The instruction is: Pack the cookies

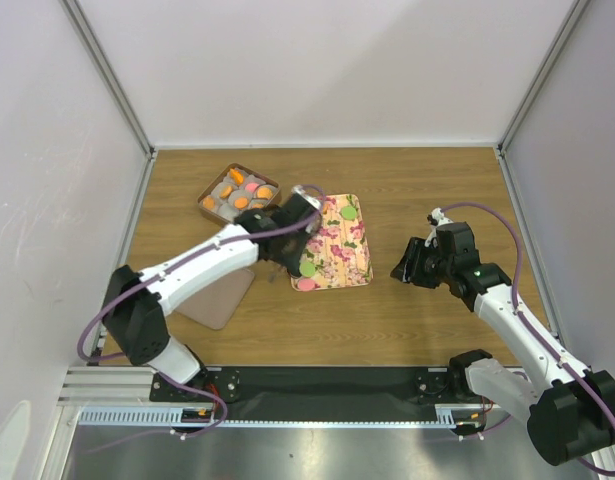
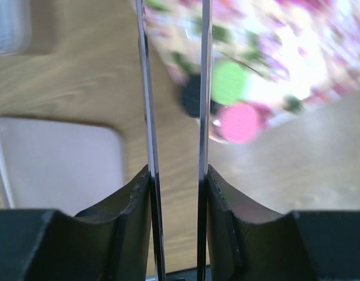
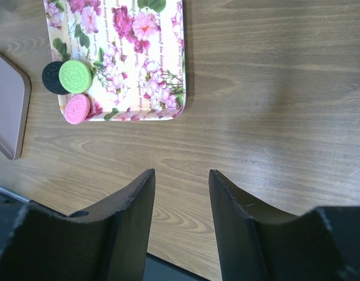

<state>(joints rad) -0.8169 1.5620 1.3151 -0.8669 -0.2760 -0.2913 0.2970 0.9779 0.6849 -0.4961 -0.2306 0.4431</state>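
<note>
At the near left corner of the tray (image 1: pixel 343 246), seen from above, a green cookie (image 1: pixel 307 268) and a pink cookie (image 1: pixel 305 284) lie by the rim. The left gripper (image 1: pixel 292 246) hangs right over them, I'd guess with a cookie already in its grip. More cookies (image 1: pixel 242 203) already sit in the box (image 1: pixel 205 205) at the far left of the table (image 1: pixel 417 200). Its lid (image 1: pixel 219 297) lies nearer, partly under the left arm (image 1: pixel 202 262). The right gripper (image 1: pixel 407 267) is parked well off the tray's right edge, out of the way.

From the left wrist, the fingers (image 2: pixel 146 88) stand a narrow slot apart with their tips out of frame, so I cannot tell whether they pinch anything. A black cookie (image 2: pixel 191 96) shows past them, beside the green and pink ones.

From the right wrist, the jaws are spread with only bare wood between them. The three cookies crowd that corner, black and green touching. That looks awkward for a clean pick, and the rim is close too.
</note>
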